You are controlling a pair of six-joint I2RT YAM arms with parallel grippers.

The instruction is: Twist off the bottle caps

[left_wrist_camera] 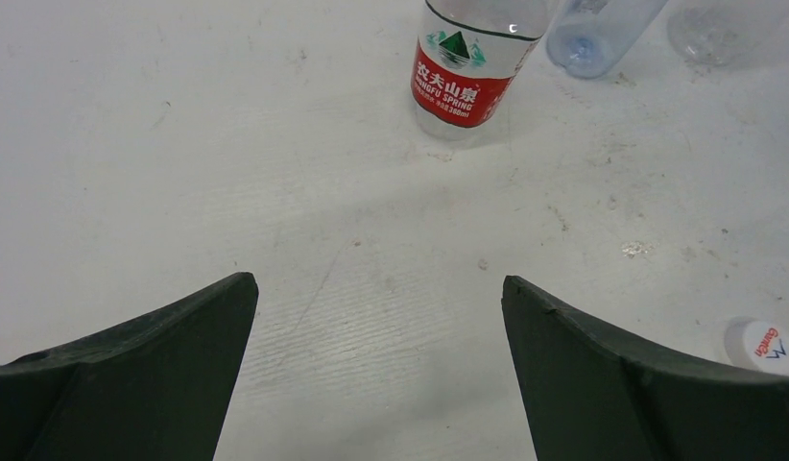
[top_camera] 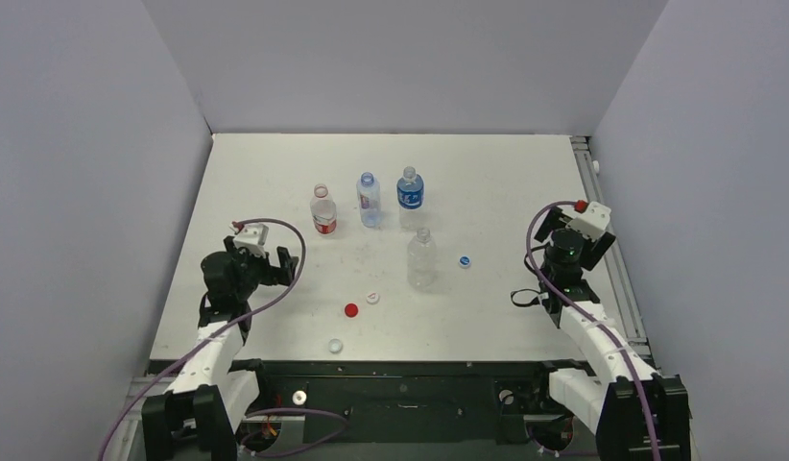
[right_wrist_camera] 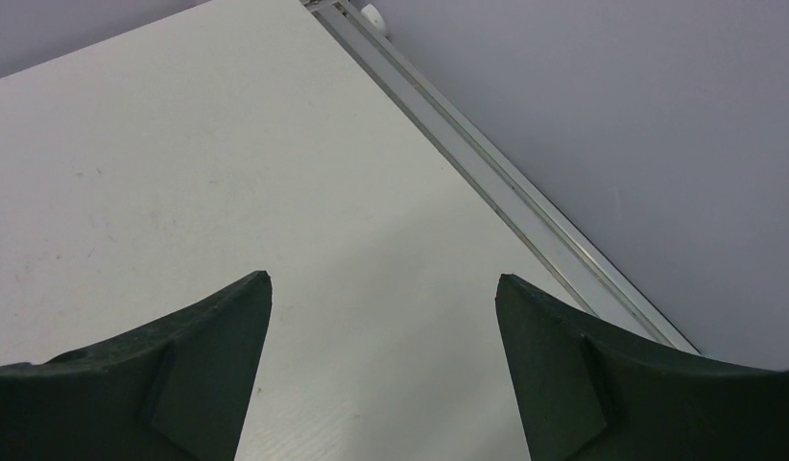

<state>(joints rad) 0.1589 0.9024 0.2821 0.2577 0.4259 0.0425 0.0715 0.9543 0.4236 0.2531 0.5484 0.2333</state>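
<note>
**Edges and clearance.** You had the left fingers (left_wrist_camera: 131,375) spread to their full width, gripping nothing, with bare counter (top_camera: 506,182) between them and the red-label bottle (left_wrist_camera: 458,77) well ahead. The right fingers (right_wrist_camera: 141,375) also stood wide apart and held nothing. They faced the far right corner, where a metal rail (right_wrist_camera: 506,192) ran along the counter edge at the foot of the wall (right_wrist_camera: 611,115). Your widest free room lay down the right side of the counter and along the far strip behind the bottles. The left side was open as well.

**Count.** Four bottles stood upright. The red-label one, a pale-blue-label bottle (top_camera: 369,200) and a blue-label bottle (top_camera: 410,190) formed a row across the middle, and an unlabelled bottle (top_camera: 421,259) stood nearer the arms. Four bottle caps lay loose on the counter (all off the bottles):
- the red cap (top_camera: 350,309), with a white cap (top_camera: 372,297) just beside it;
- a clear cap (top_camera: 335,345) near the front edge;
- the blue cap (top_camera: 465,260) near the unlabelled bottle, on its right.

**Surface and room.** The counter was white, and the left wrist view showed it scuffed and speckled. Plain grey wall enclosed it on three sides.
</note>
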